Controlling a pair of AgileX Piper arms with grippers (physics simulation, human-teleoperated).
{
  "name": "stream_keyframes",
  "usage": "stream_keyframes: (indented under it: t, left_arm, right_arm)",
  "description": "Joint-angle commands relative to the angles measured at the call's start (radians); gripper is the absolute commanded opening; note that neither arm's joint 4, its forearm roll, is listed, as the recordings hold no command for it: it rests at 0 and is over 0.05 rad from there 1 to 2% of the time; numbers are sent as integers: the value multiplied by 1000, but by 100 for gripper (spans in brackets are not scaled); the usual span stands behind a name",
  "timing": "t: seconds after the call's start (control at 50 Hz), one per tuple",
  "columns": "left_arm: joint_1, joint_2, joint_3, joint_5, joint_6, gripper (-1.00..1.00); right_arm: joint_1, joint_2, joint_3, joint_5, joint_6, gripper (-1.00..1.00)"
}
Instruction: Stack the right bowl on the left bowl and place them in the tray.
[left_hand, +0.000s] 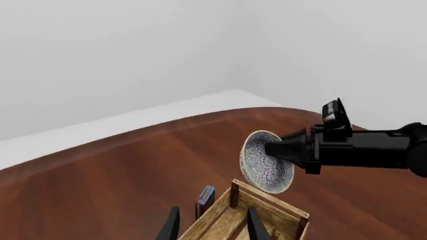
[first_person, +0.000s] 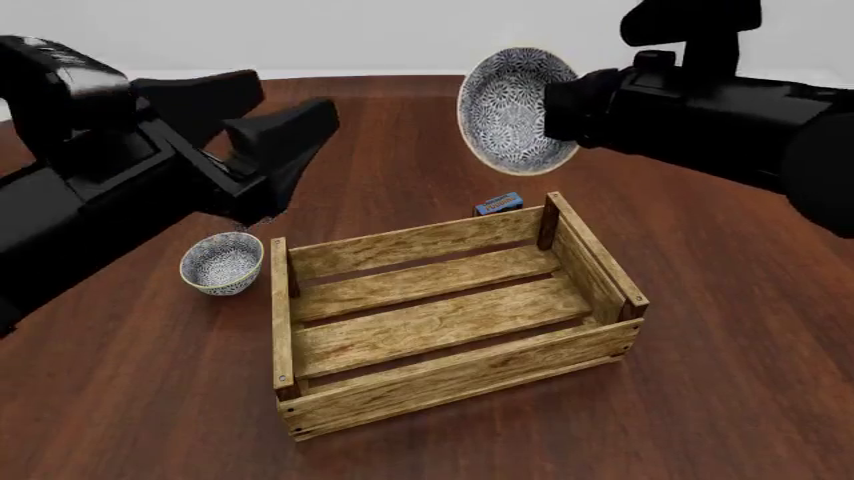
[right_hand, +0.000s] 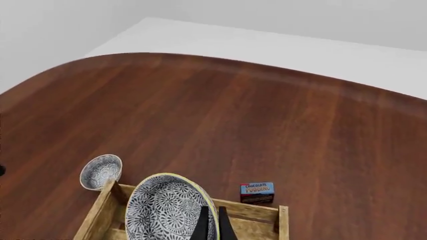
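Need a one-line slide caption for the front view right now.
Right claw holds a speckled blue-grey bowl tilted above the slatted wooden crate; its twin bowl sits beside the crate.

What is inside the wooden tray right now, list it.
Nothing lies in the tray: its slatted bottom shows bare in the front view. The right bowl hangs tilted above its far side in the right gripper; the left bowl sits outside on the table. No slat is covered.

table (right_hand: 280, 115): dark reddish wood, rounded edge | floor (right_hand: 267, 45): pale grey | wall (left_hand: 133, 50): plain grey-white
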Motion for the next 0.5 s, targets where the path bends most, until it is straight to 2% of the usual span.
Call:
stream_keyframes:
  t: [0.02,0.28,0.36,0.5]
  left_arm:
    - [-33,112,-99,1,14,100]
    - [-38,191,-179,1,-5,100]
    - [-62,228,-203,8,-39,100]
    - [-48,260,-232,7,-32,100]
  right_arm:
    - [11,5,-7,-3,-1,-100]
    - [19,-3,6,1,-6,-100]
    - [21,-10,7,6,-6,-100]
    - [25,-17,15,7,-5,-100]
